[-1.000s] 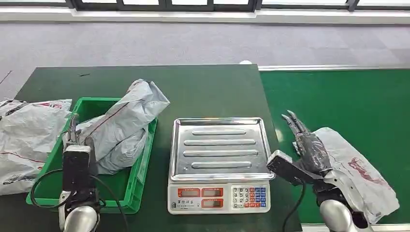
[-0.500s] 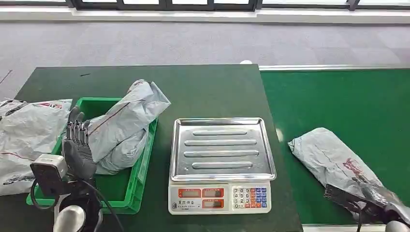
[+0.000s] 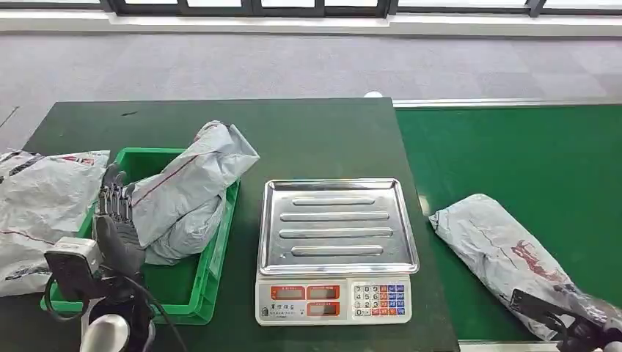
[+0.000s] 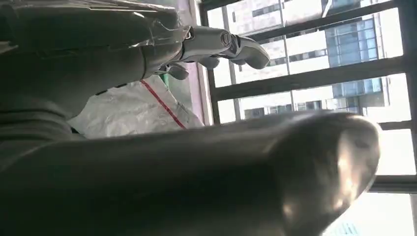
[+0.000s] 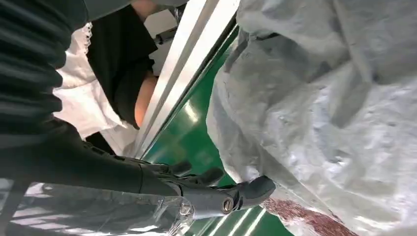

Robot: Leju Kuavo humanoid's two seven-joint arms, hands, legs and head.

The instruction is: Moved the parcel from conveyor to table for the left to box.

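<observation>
The parcel (image 3: 506, 253), a grey poly mailer, lies on the green conveyor (image 3: 528, 154) beside the scale (image 3: 334, 249). It looks soft, light and slippery, so bunching a fold is advised. Right hand (image 3: 579, 323) sits at its near end; grip cannot be confirmed. Left hand (image 3: 117, 220) rests spread against a bagged parcel in the bin (image 3: 213, 271).

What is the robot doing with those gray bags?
It's sorting parcels. Its right hand is at the near end of a gray parcel lying on the green conveyor; whether it grips it is unclear. Its left hand rests against another parcel in the green box. The scale between them is bare.
</observation>
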